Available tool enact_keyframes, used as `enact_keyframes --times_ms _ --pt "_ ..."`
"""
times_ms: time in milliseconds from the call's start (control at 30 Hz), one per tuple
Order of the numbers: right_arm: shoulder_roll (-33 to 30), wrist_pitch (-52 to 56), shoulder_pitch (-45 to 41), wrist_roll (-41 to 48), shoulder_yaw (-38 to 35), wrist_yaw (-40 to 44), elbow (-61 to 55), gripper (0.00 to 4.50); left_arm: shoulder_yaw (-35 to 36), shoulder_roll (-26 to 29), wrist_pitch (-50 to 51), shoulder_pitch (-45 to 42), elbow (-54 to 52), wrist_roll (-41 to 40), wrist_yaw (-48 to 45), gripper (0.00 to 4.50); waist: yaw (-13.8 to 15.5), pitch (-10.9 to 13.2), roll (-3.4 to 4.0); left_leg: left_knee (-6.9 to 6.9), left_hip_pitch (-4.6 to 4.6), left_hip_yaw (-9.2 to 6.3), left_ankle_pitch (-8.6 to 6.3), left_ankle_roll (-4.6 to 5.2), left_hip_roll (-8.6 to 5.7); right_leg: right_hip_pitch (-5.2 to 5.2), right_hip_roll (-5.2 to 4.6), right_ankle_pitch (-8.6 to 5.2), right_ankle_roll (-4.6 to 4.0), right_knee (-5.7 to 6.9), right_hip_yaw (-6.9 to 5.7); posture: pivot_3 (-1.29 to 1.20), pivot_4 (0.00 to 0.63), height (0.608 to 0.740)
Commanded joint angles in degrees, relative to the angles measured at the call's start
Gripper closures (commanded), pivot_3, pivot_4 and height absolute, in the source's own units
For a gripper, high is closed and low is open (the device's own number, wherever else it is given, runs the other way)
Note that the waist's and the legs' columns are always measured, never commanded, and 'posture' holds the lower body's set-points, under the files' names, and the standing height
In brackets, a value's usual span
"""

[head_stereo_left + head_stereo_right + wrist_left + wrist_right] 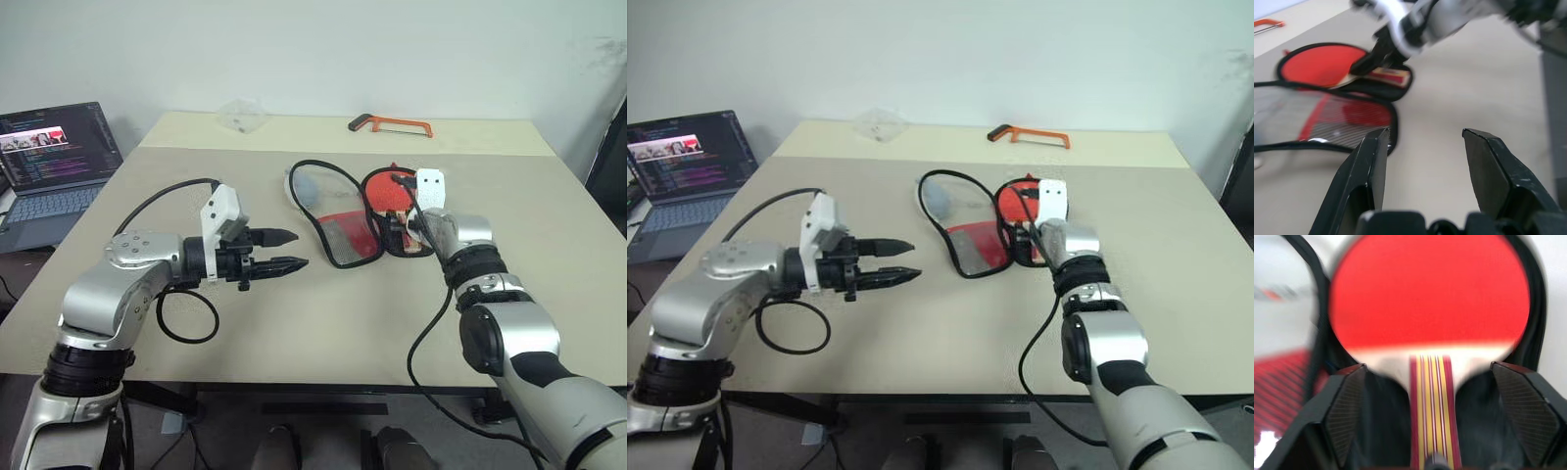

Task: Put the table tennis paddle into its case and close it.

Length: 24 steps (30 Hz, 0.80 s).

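Red-faced paddle [1430, 293] (striped handle) lies in black case [1533, 308].

One table tennis paddle [384, 186], one open case [338, 223], one orange hacksaw [390, 124], one laptop [54, 157], one clear plastic bag [240, 114], one table [323, 323], and two robot grippers: left gripper [284, 251], right gripper [1364, 66].

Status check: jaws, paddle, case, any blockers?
Both grippers open: left gripper hovering empty, right gripper straddling the handle. Table tennis paddle lies in the case, flap open, unzipped. Nothing in the way.
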Motion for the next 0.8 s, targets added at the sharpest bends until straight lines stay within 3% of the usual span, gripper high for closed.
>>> enact_keyframes --times_ms 33,100,200,267,467,567,733,800 --pt "-10.2 13.2 6.6 4.8 6.8 14.1 -28.1 0.02 2.4 2.9 -2.6 -0.4 2.4 1.0 -1.6 1.88 0.6 0.0 0.0 -0.02 -0.02 0.0 0.0 0.0 0.0 -0.01 -0.01 -0.01 -0.01 -0.02 -0.01 0.0 0.15 0.74" --pt "-18.5 16.0 13.0 9.2 9.8 23.8 -41.0 0.02 2.7 3.8 -3.9 -0.7 5.0 2.0 -1.7 1.88 1.1 0.0 -0.01 -0.07 -0.08 0.0 -0.02 -0.01 -0.01 -0.04 -0.03 -0.07 -0.04 -0.09 -0.03 0.0 0.15 0.74" --pt "-26.9 9.7 21.6 12.3 9.3 34.1 -50.4 0.02 1.4 4.8 -6.5 -1.4 10.0 5.5 -1.5 1.88 1.3 0.0 -0.03 -0.1 -0.03 0.0 -0.04 -0.03 0.03 -0.04 0.01 -0.18 -0.15 -0.05 -0.07 0.0 0.15 0.74" --pt "-29.2 0.9 26.3 12.3 8.0 38.7 -53.1 0.02 -0.5 4.4 -8.9 -2.1 14.0 8.7 -0.9 1.88 1.1 0.0 -0.03 -0.1 0.12 -0.02 -0.04 -0.02 0.04 0.04 0.05 -0.21 -0.15 -0.01 -0.06 0.0 0.15 0.74" --pt "-30.8 -7.4 31.9 13.2 7.9 46.0 -54.6 0.02 -6.5 -3.7 -14.3 -9.7 28.4 17.9 5.8 1.88 0.9 0.0 -0.04 0.29 0.15 -0.02 0.07 0.1 0.04 0.22 0.06 -0.15 0.26 0.01 0.0 0.0 0.15 0.74" --pt "-30.3 -9.4 32.1 11.9 8.7 45.7 -54.0 0.0 -8.9 -7.5 -18.6 -12.7 35.7 22.2 8.8 2.48 0.9 0.0 -0.04 0.6 0.13 -0.02 0.06 0.1 0.03 0.34 0.04 -0.06 0.38 0.0 0.02 0.0 0.15 0.74" --pt "-29.5 -10.0 32.2 11.3 9.0 44.4 -54.1 0.0 -10.4 -14.0 -23.0 -16.4 44.9 25.3 11.2 4.34 1.3 0.0 -0.04 0.66 0.1 -0.01 0.06 0.09 0.02 0.34 0.01 0.04 0.31 0.0 0.03 0.0 0.15 0.74" --pt "-29.3 -10.0 32.3 11.1 8.9 44.1 -54.2 0.0 -10.1 -15.9 -24.5 -17.3 47.3 25.6 11.4 4.47 1.4 0.0 -0.04 0.66 0.08 -0.02 0.06 0.09 0.01 0.35 0.02 0.05 0.29 0.0 0.02 0.0 0.15 0.74"
